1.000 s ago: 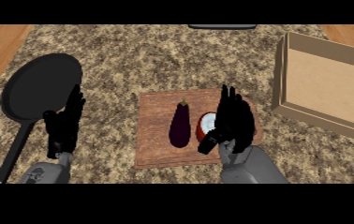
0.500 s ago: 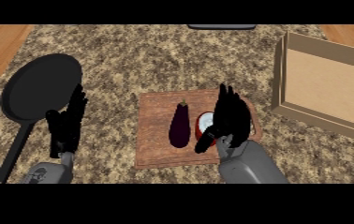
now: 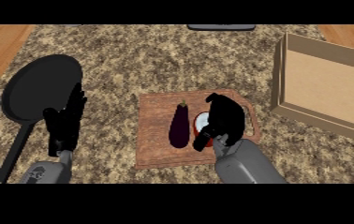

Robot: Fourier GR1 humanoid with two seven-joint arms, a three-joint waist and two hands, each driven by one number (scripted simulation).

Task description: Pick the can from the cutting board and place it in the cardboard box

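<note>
Right hand (image 3: 224, 120): fingers curled over can (image 3: 201, 123) | can: under the palm, on cutting board (image 3: 155, 143) | eggplant (image 3: 180, 126): just left of hand | cardboard box (image 3: 314, 89): far right | left hand (image 3: 64, 124): fingers straight, resting beside pan (image 3: 38, 87)

Kitchen: granite counter (image 3: 152, 63), frying pan (image 3: 38, 89), cutting board (image 3: 155, 143), eggplant (image 3: 180, 127).

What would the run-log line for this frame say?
stage: grasping | right hand: curling over red-and-white can on wooden cutting board | left hand: open, resting | open cardboard box: without can
</note>
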